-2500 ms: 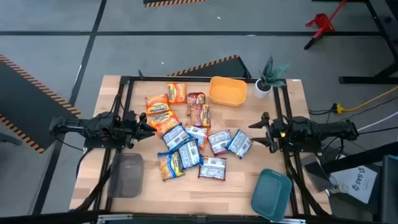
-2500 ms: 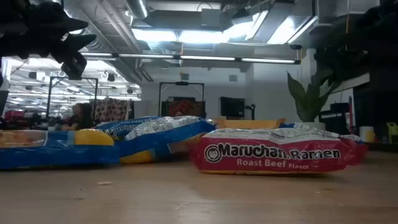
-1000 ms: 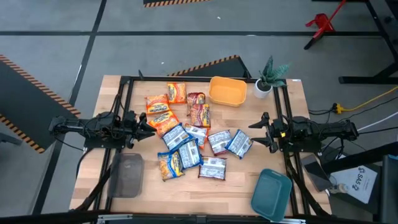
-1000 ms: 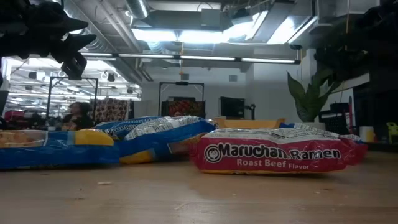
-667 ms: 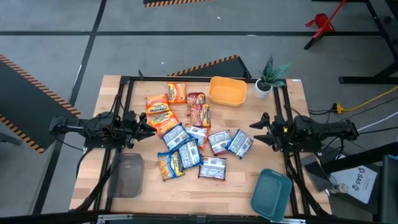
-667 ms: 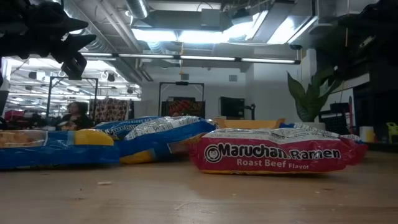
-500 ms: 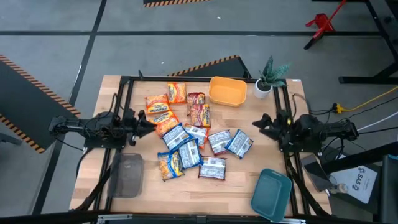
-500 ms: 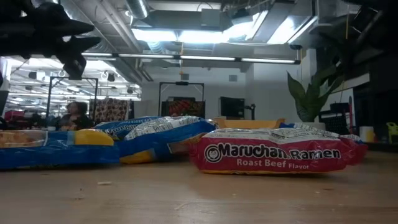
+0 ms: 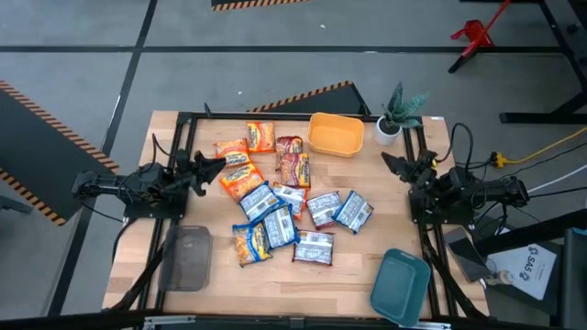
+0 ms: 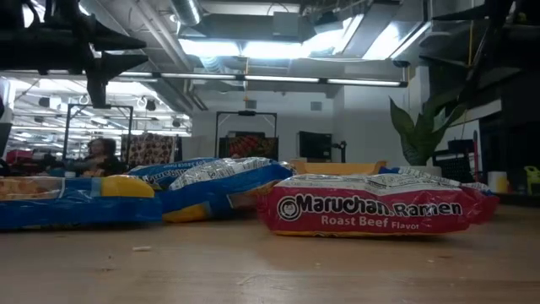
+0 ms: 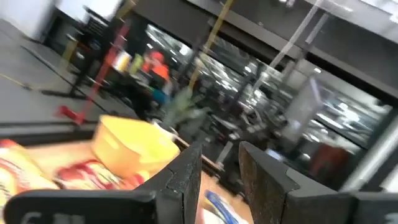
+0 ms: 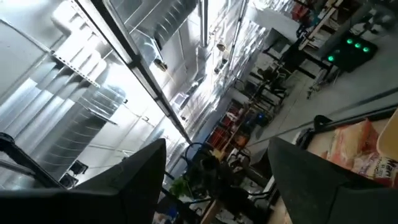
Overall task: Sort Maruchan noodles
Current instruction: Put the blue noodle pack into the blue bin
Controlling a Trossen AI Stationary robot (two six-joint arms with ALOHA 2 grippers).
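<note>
Change: both arms are lifting and tilting their wrists upward compared with a moment ago; the packets are lying exactly where they were.
Left gripper [image 9: 218, 165]: hanging just off the pile's near-left edge, beside the orange packets [image 9: 237, 169], holding nothing; in the left wrist view its fingers [image 11: 186, 171] are standing apart with a narrow gap.
Right gripper [image 9: 393, 161]: waiting well apart from the pile, on the far side of it from the left arm, near the potted plant [image 9: 394, 112]; its fingers [image 12: 146, 171] are spread wide and empty.
Maruchan noodles [image 9: 275, 209]: lying loose in the middle of the wooden surface [image 9: 367, 257]; orange ones are sitting at the pile's upper left, red-and-white ones [image 9: 293, 163] toward the yellow bowl [image 9: 335, 134], blue-and-white ones overlapping at the pile's lower end.
Low view: a Roast Beef packet [image 10: 371, 205] is lying flat in front, blue ones stacked behind it.
Containers: a grey tray [image 9: 188, 258] is sitting below the pile on the left arm's side, a teal tray [image 9: 401, 286] below it on the right arm's side, jutting over the edge.
Progress: sorting is seemingly not yet started; no packet is resting in any tray or the bowl.
Risk: the overlapping, crinkly wrappers could let a descending gripper catch two at once or slide one sideways; the overhanging teal tray could tip if a packet is dropped on its outer end.
</note>
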